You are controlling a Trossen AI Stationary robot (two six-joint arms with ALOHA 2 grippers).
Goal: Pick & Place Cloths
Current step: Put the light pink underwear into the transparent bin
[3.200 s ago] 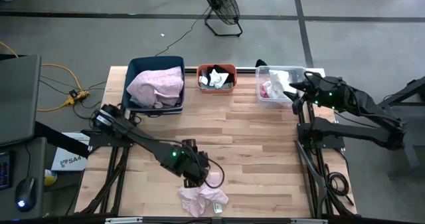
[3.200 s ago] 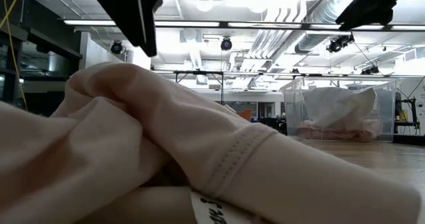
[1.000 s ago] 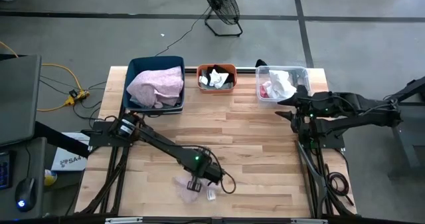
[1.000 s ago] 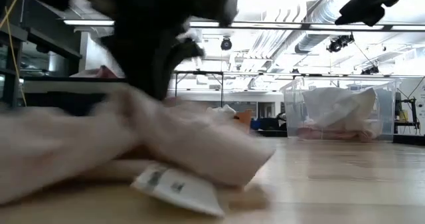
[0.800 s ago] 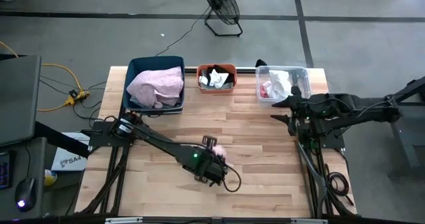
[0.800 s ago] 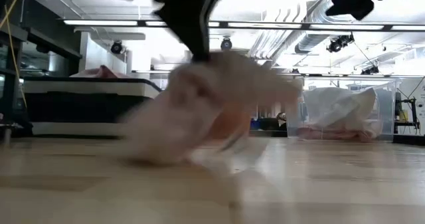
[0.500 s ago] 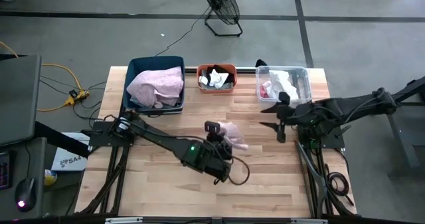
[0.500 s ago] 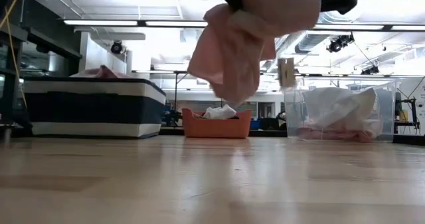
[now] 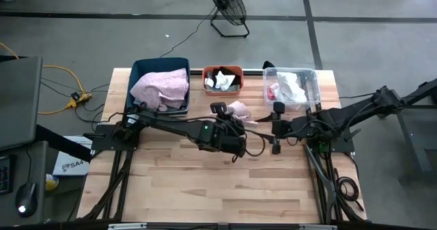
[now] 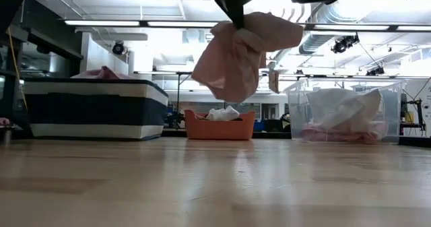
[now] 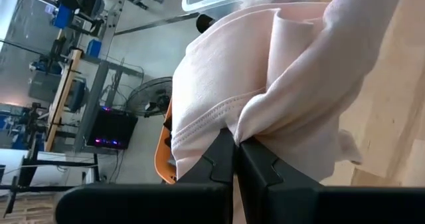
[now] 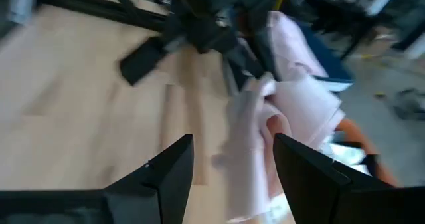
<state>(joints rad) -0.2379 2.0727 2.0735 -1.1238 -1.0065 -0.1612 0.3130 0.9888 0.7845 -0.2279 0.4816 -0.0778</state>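
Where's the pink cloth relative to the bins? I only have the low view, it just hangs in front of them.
Observer: From above, the pink cloth is over bare table, just in front of the orange bin, not over any bin.
Operator: Left end effector properly on it?
Observer: Yes. The left wrist view shows the left end effector shut on a fold of the fabric, with the rest draped around it.
Operator: And the right arm?
Observer: The right end effector is open, near the cloth and facing it, in front of the clear bin, holding nothing.
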